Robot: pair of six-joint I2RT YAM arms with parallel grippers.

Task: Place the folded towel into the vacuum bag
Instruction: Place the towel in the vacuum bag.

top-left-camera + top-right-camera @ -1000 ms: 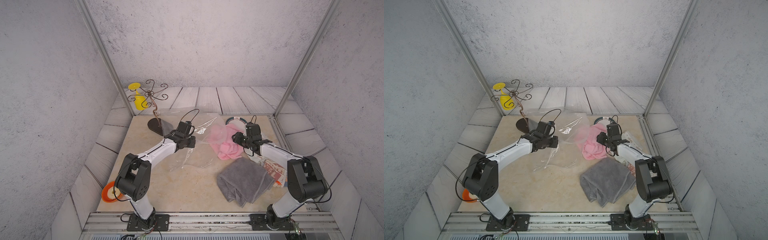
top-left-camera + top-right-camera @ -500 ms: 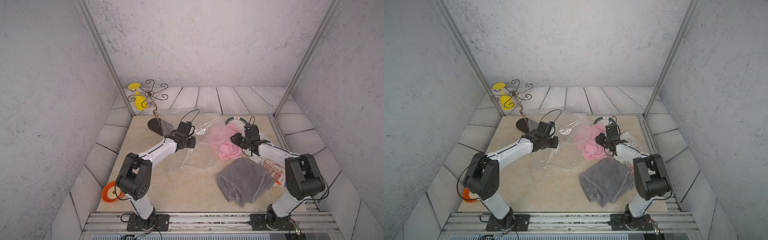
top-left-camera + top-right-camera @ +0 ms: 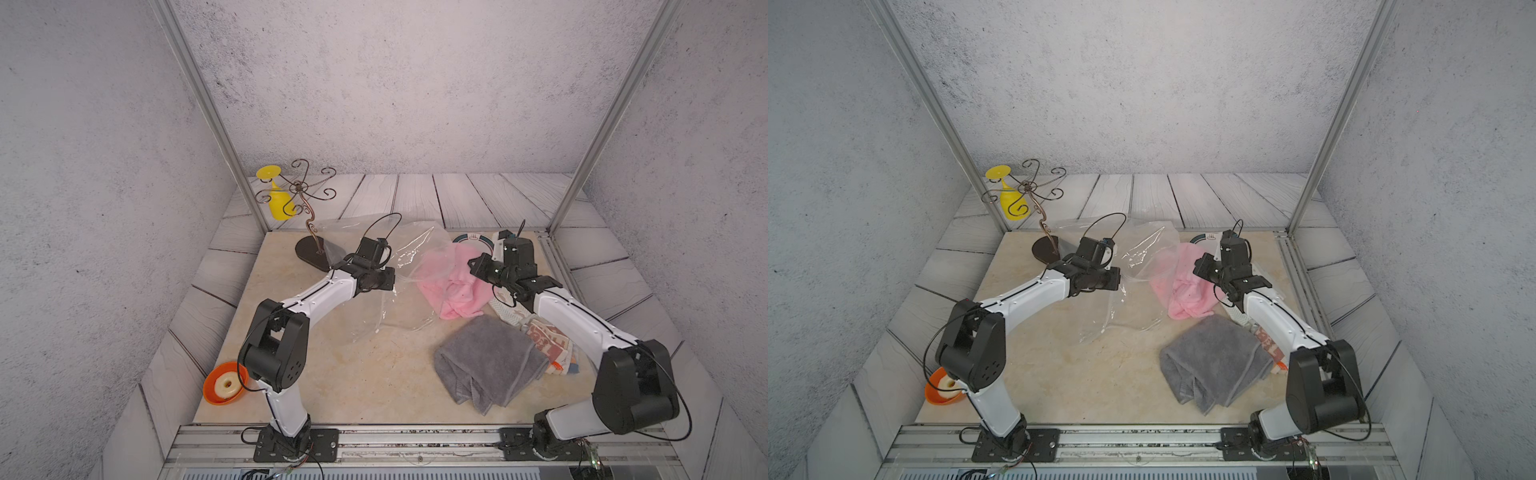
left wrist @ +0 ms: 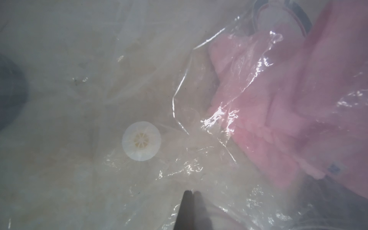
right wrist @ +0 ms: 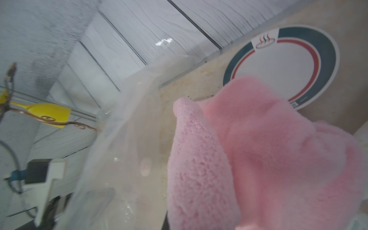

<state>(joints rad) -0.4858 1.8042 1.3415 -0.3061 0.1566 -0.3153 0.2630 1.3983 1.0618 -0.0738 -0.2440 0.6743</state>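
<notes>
my left gripper (image 4: 190, 194) pinches the vacuum bag (image 3: 415, 245) film; right gripper (image 3: 473, 266) clamped on the pink towel (image 3: 457, 291) — its tag (image 4: 334, 168) print too blurred to read.

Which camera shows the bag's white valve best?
The left wrist view: the valve faces the camera, round and whole. The right wrist view shows at most a pale blur; the top views do not show it clearly.
</notes>
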